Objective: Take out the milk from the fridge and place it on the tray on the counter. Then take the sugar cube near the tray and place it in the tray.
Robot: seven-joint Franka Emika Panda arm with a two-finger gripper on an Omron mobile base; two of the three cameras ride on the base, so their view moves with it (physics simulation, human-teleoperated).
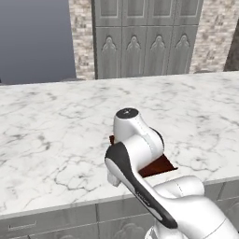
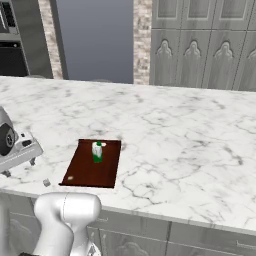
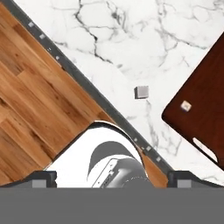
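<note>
White marble counter [image 2: 175, 145] w/ grey veins runs across both base views, sitting on grey panelled cabinet fronts; behind it a wall of tall grey ornate-panelled cabinets [image 2: 205, 42] next to a strip of pale brick [image 2: 142, 40], plus a flat grey-blue panel [image 2: 95, 40] further left.

Flat dark reddish-brown rectangular tray [image 2: 92, 167] lies on the counter near its front edge. Small white milk carton w/ green top [image 2: 97, 151] stands upright on the tray, toward the tray's far short edge. A tiny pale speck sits on the tray near its near-left corner, too small to tell what it is. In left base view the white arm covers most of the tray; just a dark red corner [image 1: 158, 166] pokes out to the right of the arm.

Tiny white-grey sugar cube [image 3: 141, 91] rests on bare marble, off the tray, just beside the tray's near-left corner and close to the counter's front edge; in right base view it shows as a small grey dot [image 2: 46, 183].

Two-finger gripper [image 3: 112, 178] hovers above the counter edge, looking down; dark finger tips stand far apart at the bottom corners of hand view, jaws spread wide, nothing between them. Cube lies ahead of the tips, not touching. Warm brown wood-plank floor [image 3: 30, 100] shows below the counter edge in hand view.
</note>
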